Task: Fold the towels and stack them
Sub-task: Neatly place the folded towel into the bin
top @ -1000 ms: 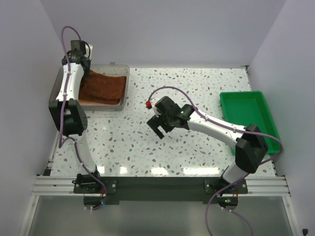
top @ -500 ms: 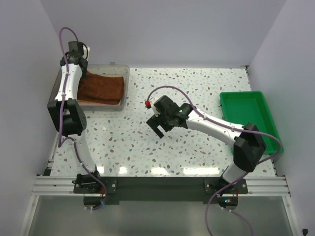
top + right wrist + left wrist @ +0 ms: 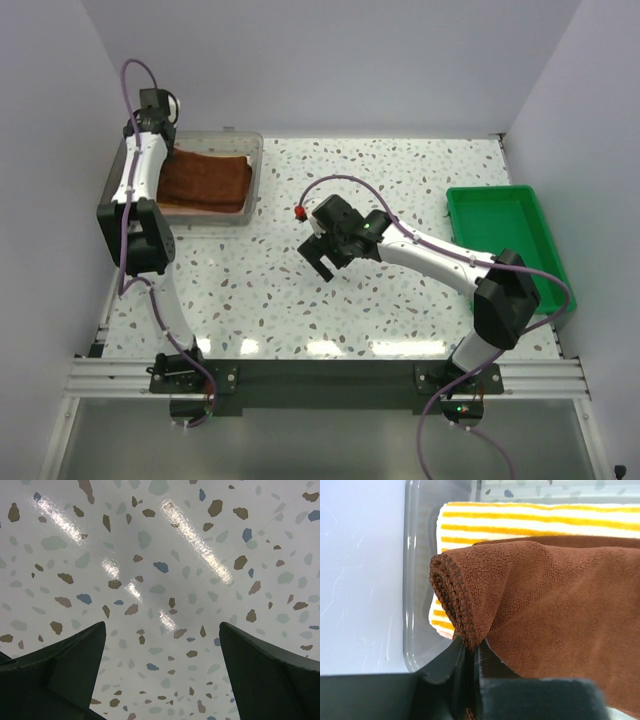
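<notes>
Speckled tabletop (image 3: 400, 180), white walls (image 3: 330, 60). Left gripper (image 3: 469, 652) pinched rust-brown towel (image 3: 545, 595) by its hemmed corner; striped towel (image 3: 520, 522) lay beyond, underneath. Right gripper (image 3: 162, 625) gaped above tabletop.

Bright, even overhead light streaked glare across the glossy speckled white tabletop (image 3: 195, 535); the rust-brown terry towel (image 3: 550, 595) looked sharp, shadows faint.

Open table (image 3: 400, 180) surrounds the right gripper (image 3: 325, 266), between grey bin (image 3: 257, 168) and green tray (image 3: 497, 228).
</notes>
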Controlling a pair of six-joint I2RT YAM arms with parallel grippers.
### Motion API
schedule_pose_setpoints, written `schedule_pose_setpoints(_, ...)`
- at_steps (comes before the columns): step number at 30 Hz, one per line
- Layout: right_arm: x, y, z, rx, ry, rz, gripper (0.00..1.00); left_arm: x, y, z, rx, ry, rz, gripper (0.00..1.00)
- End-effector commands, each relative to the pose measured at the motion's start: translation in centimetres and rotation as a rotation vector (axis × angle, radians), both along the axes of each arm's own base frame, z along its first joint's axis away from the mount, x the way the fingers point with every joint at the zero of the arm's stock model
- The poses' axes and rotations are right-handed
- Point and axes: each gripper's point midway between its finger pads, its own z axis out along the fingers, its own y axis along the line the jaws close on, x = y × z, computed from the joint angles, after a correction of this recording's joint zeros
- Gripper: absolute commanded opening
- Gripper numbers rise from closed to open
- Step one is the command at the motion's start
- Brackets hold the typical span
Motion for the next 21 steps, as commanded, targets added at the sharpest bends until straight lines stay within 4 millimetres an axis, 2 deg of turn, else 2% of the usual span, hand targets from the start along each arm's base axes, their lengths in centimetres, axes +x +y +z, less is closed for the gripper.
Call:
schedule_pose_setpoints(1, 0.5, 0.2, 0.8, 0.006, -0.014, 0.004, 0.98, 0.2, 2.1, -0.2, 0.071, -0.017, 0.059, 0.16)
schedule_pose_setpoints(3, 0.5, 0.2, 0.9, 0.005, -0.015, -0.003, 0.98, 0.0, 2.6, -0.2, 0.097, -0.019, 0.091, 0.24)
schedule_pose_setpoints(4, 0.5, 0.1, 0.9, 0.006, -0.017, -0.007, 0.98, -0.4, 3.1, 0.2, 0.119, -0.023, 0.121, 0.42)
schedule_pose_setpoints(6, 0.6, 0.0, 1.0, 0.005, -0.022, -0.019, 0.98, -0.8, 3.9, 0.9, 0.15, -0.035, 0.158, 0.59)
schedule_pose_setpoints(7, 0.8, -0.2, 1.2, 0.001, -0.035, -0.032, 0.98, -1.0, 4.2, 1.4, 0.166, -0.043, 0.183, 0.74)
schedule_pose_setpoints(10, 1.2, -0.9, 1.8, -0.005, -0.068, -0.071, 0.98, -2.1, 5.5, 3.6, 0.188, -0.089, 0.272, 0.91)
schedule_pose_setpoints(11, 1.3, -1.0, 2.0, -0.007, -0.074, -0.082, 0.98, -2.3, 5.7, 4.8, 0.186, -0.115, 0.293, 0.93)
schedule_pose_setpoints(15, 2.6, -3.0, 3.2, -0.005, -0.118, -0.199, 0.98, -4.0, 5.4, 6.8, 0.149, -0.158, 0.35, 0.97)
schedule_pose_setpoints(17, 3.3, -4.8, 4.3, 0.006, -0.154, -0.276, 0.99, -4.9, 4.3, 7.6, 0.069, -0.216, 0.364, 0.98)
schedule_pose_setpoints(19, 4.1, -6.4, 5.0, 0.03, -0.176, -0.372, 0.99, -4.9, 2.2, 7.7, -0.073, -0.278, 0.339, 1.0)
schedule_pose_setpoints(20, 4.3, -7.7, 5.9, 0.036, -0.207, -0.42, 0.99, -6.0, 1.1, 8.1, -0.119, -0.304, 0.325, 1.0)
schedule_pose_setpoints(21, 4.8, -9.0, 6.3, 0.048, -0.217, -0.49, 0.99, -6.0, 0.2, 8.7, -0.168, -0.351, 0.306, 1.0)
